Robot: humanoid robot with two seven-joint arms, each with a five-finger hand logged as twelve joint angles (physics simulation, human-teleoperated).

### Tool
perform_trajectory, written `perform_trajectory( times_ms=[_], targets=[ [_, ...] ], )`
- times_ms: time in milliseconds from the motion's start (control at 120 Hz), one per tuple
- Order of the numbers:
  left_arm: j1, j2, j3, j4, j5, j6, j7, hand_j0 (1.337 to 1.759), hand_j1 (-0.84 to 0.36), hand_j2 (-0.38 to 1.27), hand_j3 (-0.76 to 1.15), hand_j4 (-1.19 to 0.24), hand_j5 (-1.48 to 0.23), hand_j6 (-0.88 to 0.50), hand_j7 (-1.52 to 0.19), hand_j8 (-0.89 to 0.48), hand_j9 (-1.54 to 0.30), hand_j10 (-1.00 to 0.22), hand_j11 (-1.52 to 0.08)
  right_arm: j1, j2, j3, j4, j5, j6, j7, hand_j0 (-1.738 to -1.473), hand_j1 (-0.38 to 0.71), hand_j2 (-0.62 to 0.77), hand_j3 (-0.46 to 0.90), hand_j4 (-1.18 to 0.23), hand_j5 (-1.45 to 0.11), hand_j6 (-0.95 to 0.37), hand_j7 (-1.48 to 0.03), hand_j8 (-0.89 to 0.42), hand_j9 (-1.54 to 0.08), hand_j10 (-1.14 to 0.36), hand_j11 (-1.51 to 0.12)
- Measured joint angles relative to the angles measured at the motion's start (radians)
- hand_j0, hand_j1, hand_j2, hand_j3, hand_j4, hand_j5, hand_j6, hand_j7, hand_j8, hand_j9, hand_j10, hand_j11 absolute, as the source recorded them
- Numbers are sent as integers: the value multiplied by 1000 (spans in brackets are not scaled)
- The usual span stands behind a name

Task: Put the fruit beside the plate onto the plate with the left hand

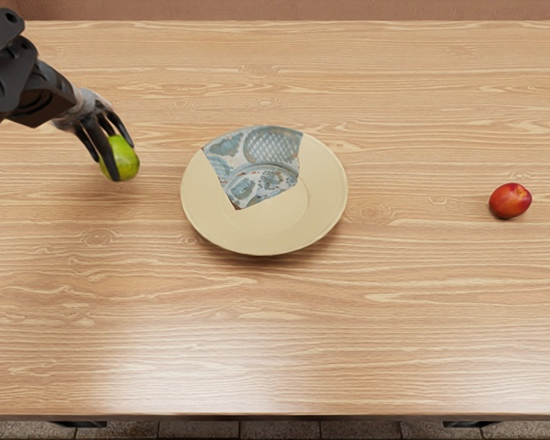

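In the upper left of the frame, the left hand (93,124) clamps its dark fingers (108,147) over the green fruit (124,163), near the plate (257,234) at centre. The fruit looks light, firm and smooth, so it may slip or roll. Wrapping its widest part suits best.

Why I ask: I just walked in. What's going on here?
The robot's left hand has its dark fingers curled around a round green fruit, just left of the round beige plate with a blue-patterned section. The fruit is not on the plate yet. A small red fruit lies apart on the light wooden table, far right.
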Motion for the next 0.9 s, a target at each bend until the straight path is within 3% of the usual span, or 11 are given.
perform_trajectory(
  times_ms=[167, 175, 700, 900],
  targets=[
    [-21, 13, -6, -2, -57, -4, 0, 1657, -266, 704, 0, -657, -926, -442, -928, -504, -908, -696, -904, 1, 0, -1, 4, -1, 4, 0, -1658, -349, 0, 0, 0, 0, 0, 0, 0, 0, 0, 0],
    [-21, 13, -6, -2, -58, -4, 0, 1657, -272, 766, 0, -652, -927, -440, -929, -505, -909, -696, -905, 1, 0, -1, 4, -1, 5, 0, -1658, -349, 0, 0, 0, 0, 0, 0, 0, 0, 0, 0],
    [-100, -17, -13, -14, -222, -8, 9, 1652, -333, 857, 0, -612, -1043, -414, -1011, -496, -1021, -739, -1025, 14, 0, -2, 10, -2, 7, 0, -1658, -349, 0, 0, 0, 0, 0, 0, 0, 0, 0, 0],
    [-114, -78, -15, -20, -270, -7, 44, 1653, -255, 740, 0, -639, -1087, -442, -1048, -519, -1062, -775, -1067, 15, 0, -2, 10, -2, 7, 0, -1658, -349, 0, 0, 0, 0, -1, 0, 0, 0, 0, 0]
  ],
)
